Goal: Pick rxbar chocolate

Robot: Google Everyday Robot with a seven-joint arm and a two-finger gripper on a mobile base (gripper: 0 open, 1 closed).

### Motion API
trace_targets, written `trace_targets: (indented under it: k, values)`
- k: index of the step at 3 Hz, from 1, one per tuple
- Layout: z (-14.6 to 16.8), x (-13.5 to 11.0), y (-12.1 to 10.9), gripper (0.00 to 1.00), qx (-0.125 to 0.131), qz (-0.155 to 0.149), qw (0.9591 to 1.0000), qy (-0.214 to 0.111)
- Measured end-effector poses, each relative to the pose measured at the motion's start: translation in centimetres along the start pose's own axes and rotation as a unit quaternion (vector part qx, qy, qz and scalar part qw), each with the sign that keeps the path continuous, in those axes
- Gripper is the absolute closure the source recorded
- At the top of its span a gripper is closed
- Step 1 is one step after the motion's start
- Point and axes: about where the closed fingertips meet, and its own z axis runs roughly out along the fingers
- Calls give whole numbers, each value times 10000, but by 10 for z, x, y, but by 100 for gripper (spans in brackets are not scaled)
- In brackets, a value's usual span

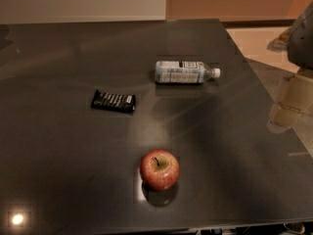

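Note:
The rxbar chocolate [113, 101] is a small flat black bar with rows of white print. It lies flat on the dark table [58, 170], left of centre. My gripper [288, 104] hangs at the far right edge of the view, over the table's right edge, well away from the bar and holding nothing that I can see. The dark arm [302, 33] rises above it.
A clear plastic bottle [186, 72] with a white label lies on its side behind and to the right of the bar. A red apple [160, 169] stands upright near the front. The table's right edge runs diagonally past the gripper.

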Motion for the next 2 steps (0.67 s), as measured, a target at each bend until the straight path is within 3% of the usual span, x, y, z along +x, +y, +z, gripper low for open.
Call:
trace_targets:
  k: [2]
  values:
    - [1,-6,-5,0,-9,0,10000,59]
